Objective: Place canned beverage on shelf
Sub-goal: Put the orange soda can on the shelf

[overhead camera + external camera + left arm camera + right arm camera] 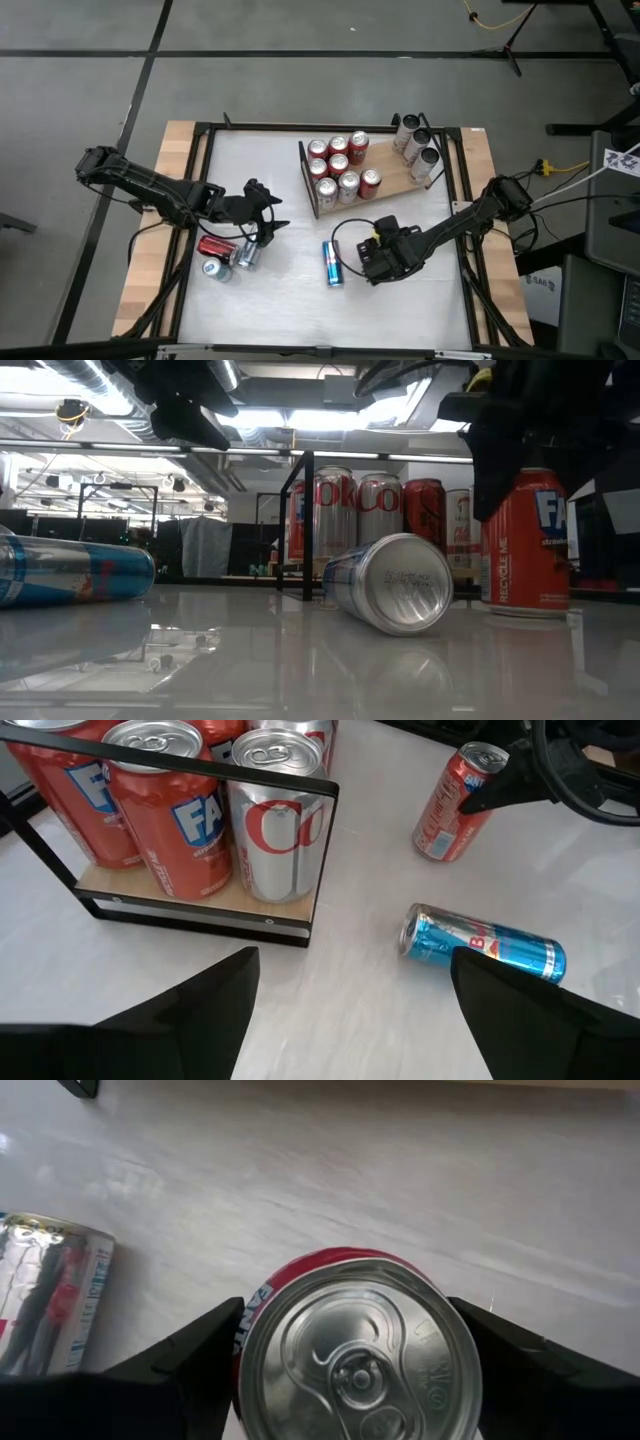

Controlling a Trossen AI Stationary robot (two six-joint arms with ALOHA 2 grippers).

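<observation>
Your right pincer (pixel 345 1305) appears to pinch the red can (pixel 360 1350) by its sides; the can stands upright, top towards the wrist, base on the worktop (pixel 270 310). The shelf (pixel 395 180) lies just far and slightly left of it, already crowded with cans, and this arm is the nearer. A blue can (pixel 332 263) lies flat just left. Your left pincer (pixel 268 222) hangs spread and empty, left of the shelf
</observation>
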